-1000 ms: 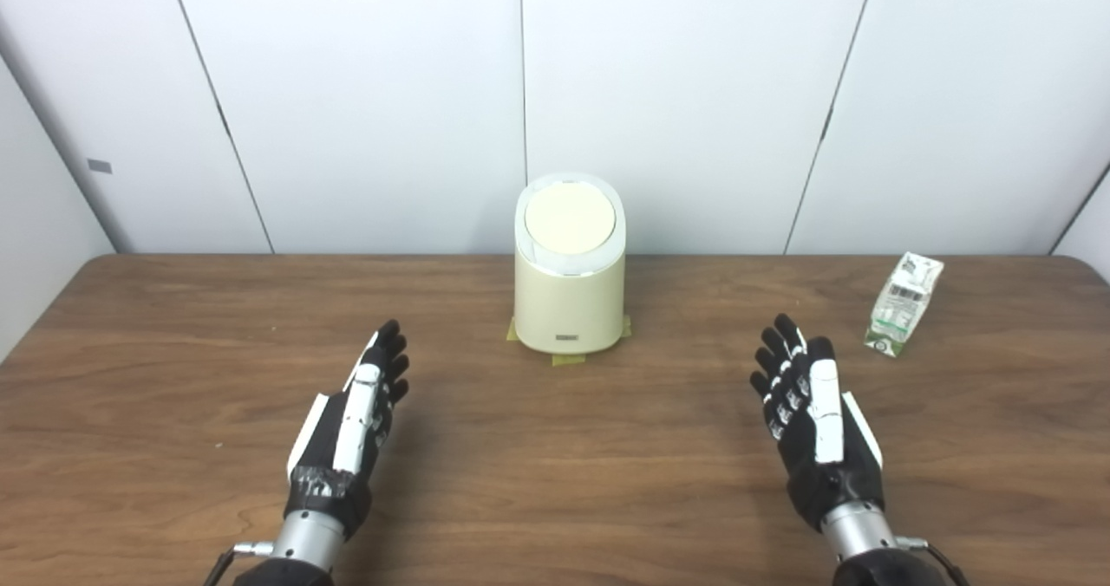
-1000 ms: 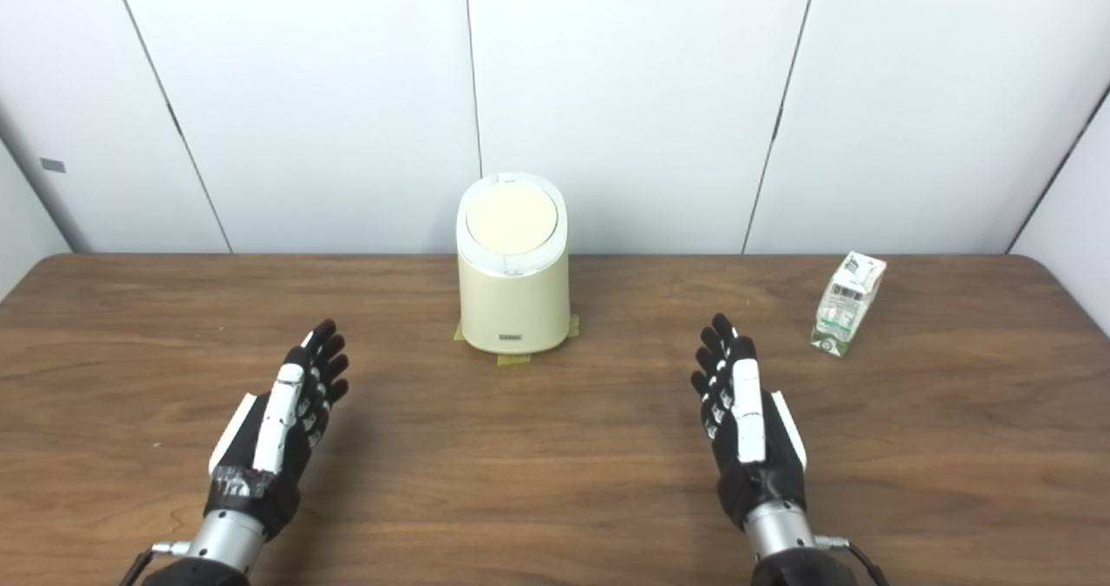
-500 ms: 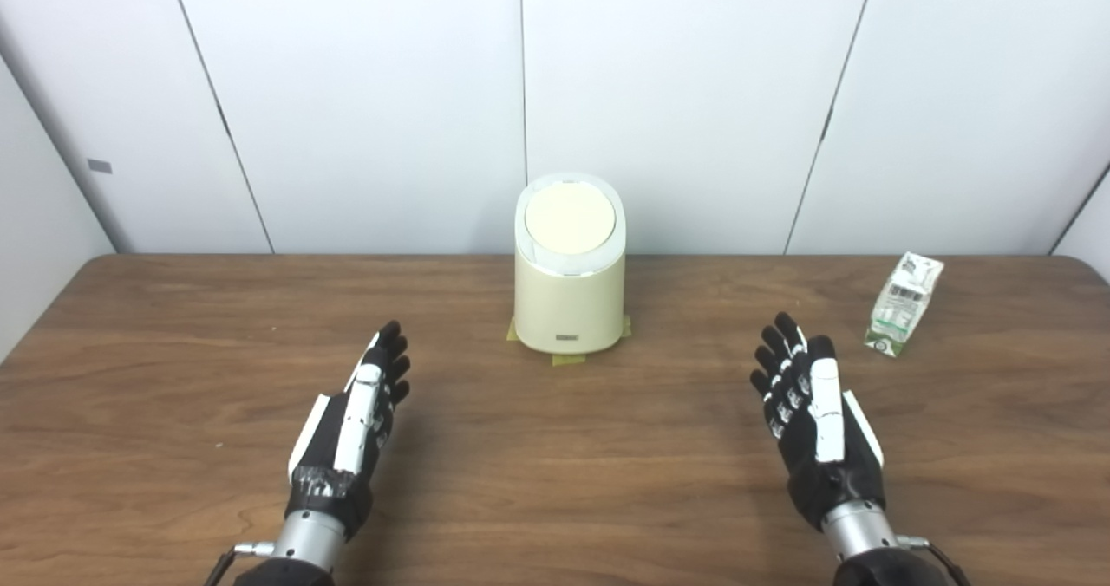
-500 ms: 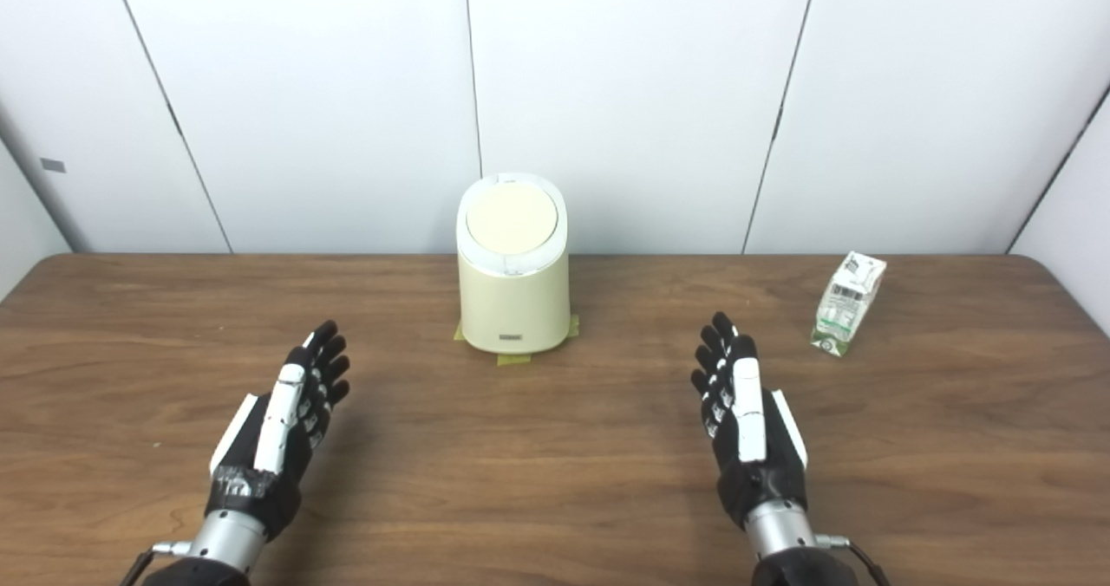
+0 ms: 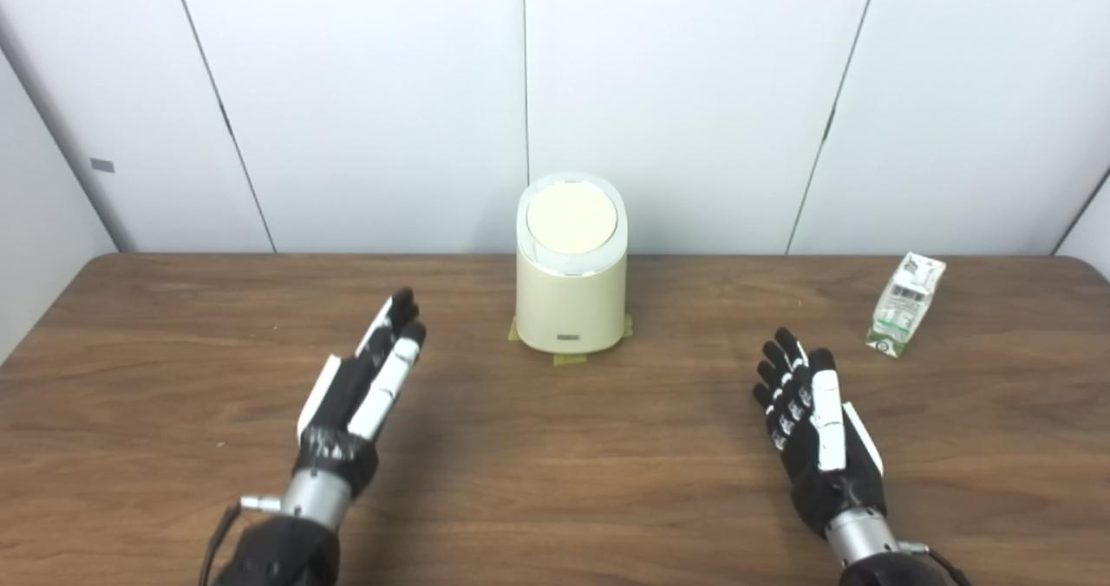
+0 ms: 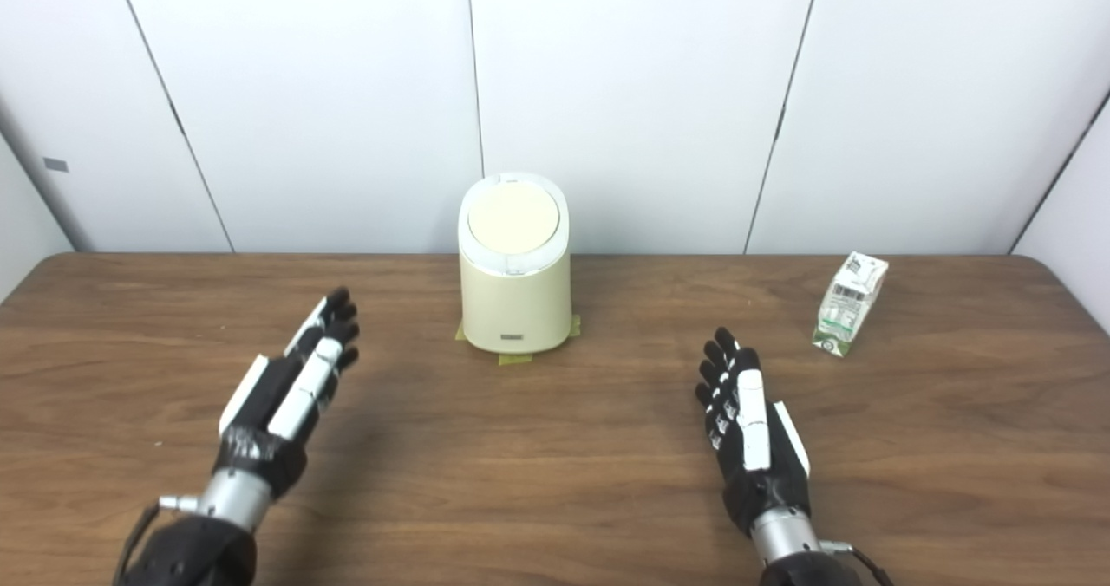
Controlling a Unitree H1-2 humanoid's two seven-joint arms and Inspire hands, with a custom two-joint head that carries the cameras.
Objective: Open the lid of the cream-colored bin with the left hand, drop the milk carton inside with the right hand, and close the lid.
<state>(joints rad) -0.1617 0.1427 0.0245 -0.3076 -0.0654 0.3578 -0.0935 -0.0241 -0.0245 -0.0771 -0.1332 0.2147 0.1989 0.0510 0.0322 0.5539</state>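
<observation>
Your left hand (image 5: 360,382) hovers empty, fingers extended, left of the cream-colored bin (image 5: 571,296) at the table's far middle, its lid (image 5: 571,222) shut. Push that lid sideways and you risk shifting the light bin. Your right hand (image 5: 815,417), also spread and empty, sits near the milk carton (image 5: 904,303) standing far right.

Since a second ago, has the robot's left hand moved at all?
Yes. The left hand has gone forward and up toward the bin, which stands on the same tape marks.

Print on the milk carton (image 5: 904,303) and bin (image 5: 571,287) label too small to read.
</observation>
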